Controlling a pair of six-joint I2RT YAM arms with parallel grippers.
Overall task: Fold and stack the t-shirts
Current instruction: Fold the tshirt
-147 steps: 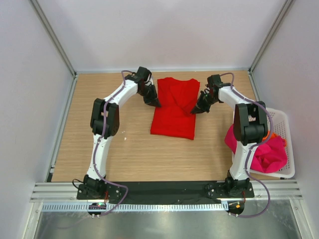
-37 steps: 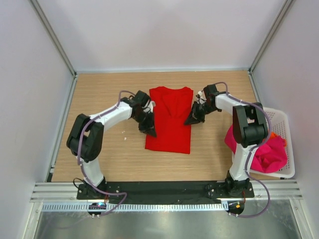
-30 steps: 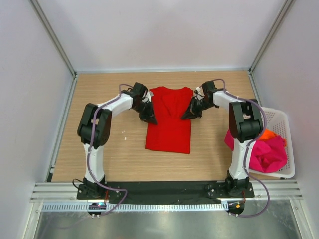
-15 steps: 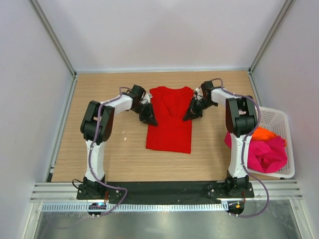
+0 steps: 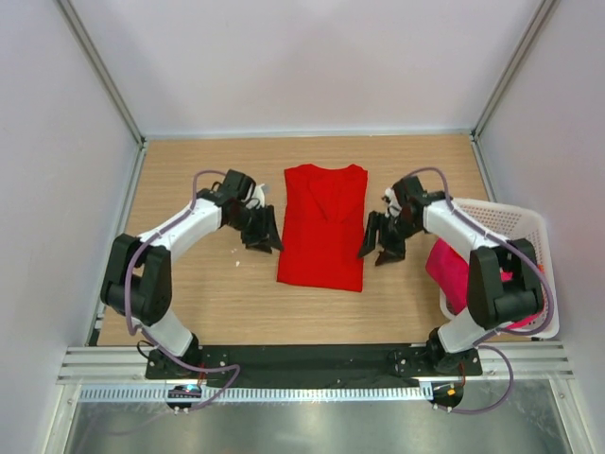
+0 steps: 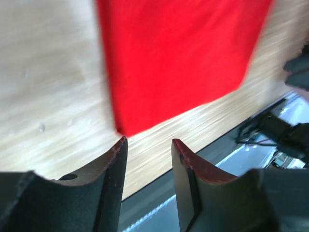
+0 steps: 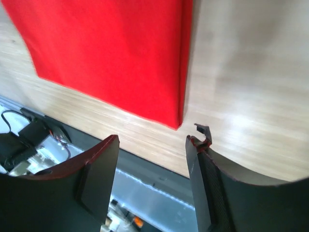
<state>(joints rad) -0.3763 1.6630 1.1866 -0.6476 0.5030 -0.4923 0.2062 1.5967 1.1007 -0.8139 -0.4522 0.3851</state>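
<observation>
The left gripper (image 5: 261, 236) stands just beside the left long edge of the red t-shirt (image 5: 323, 227). Its fingers (image 6: 108, 188) are moderately apart and nothing is between them. The shirt lies flat in the middle of the table (image 5: 189, 293) as a narrow rectangle. Its long axis runs away from the arm bases, with the collar at the far end. The right gripper (image 5: 380, 249) stands just beside the right long edge, closer to the near hem, with its jaws wide apart and empty. Both arms look equally near, so the next fold, probably across the long axis, seems to need both. Further right, the magenta t-shirt (image 5: 440, 268) lies in the white basket (image 5: 501, 210).
</observation>
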